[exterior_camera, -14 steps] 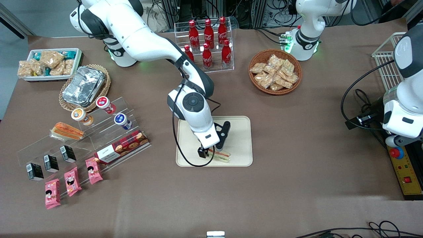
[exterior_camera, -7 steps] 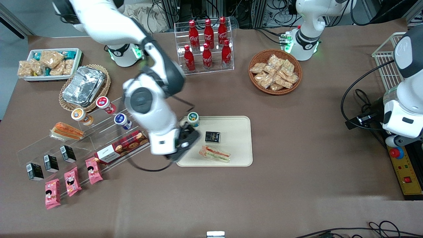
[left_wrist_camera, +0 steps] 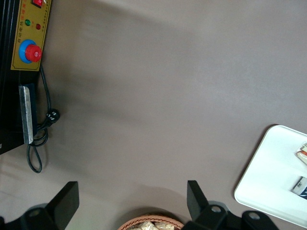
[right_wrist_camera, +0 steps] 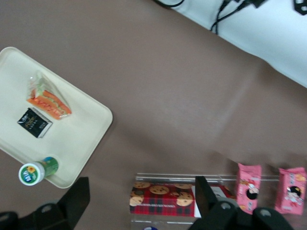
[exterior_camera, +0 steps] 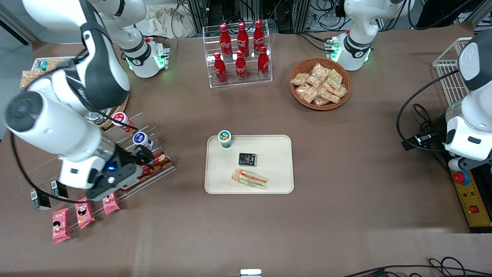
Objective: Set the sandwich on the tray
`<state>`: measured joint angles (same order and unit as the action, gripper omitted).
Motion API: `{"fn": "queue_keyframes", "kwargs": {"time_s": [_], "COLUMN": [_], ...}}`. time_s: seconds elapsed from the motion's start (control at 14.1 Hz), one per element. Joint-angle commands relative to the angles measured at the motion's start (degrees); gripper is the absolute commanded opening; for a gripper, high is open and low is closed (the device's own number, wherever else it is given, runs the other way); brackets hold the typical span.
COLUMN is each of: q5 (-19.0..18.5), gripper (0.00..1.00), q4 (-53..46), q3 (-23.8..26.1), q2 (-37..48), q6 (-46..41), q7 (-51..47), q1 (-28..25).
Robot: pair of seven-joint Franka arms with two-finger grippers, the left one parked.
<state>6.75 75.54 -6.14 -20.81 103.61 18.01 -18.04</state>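
The hand [exterior_camera: 143, 157] (fingers spread) hides part of the cookie box [exterior_camera: 155, 166].

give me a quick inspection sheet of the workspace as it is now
surface: brown table, cloth-covered.
job's things: sandwich lies on the tray, nearer the front camera than the black packet and cup also on it.
clutter: cola bottles in a clear rack; snack basket; clear stepped shelf with cups, cookie box, pink packs.
grippers: gripper open, above the cookie box, holding nothing, well away from the tray.
cables: black cable at the parked arm's end.
surroundings: control box with a red button.
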Motion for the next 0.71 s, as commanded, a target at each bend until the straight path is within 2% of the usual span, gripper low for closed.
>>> {"fn": "queue_keyframes", "kwargs": {"time_s": [0.0, 0.28, 0.43, 0.64], "q5": [-1.03, -1.03, -0.95, -1.21], "gripper": [0.98, 0.98, 0.98, 0.98], "q4": [1.45, 1.36, 1.1, 1.1], "q3": [-0.1, -0.19, -2.46, -3.36], "q2": [3.04, 6.56, 7.62, 9.28], "q6": [-2.96, -8.33, -11.57, -13.0], "q7": [-1.04, -7.36, -12.88, -14.23], "q1": [2.48, 9.06, 9.25, 9.43]}}
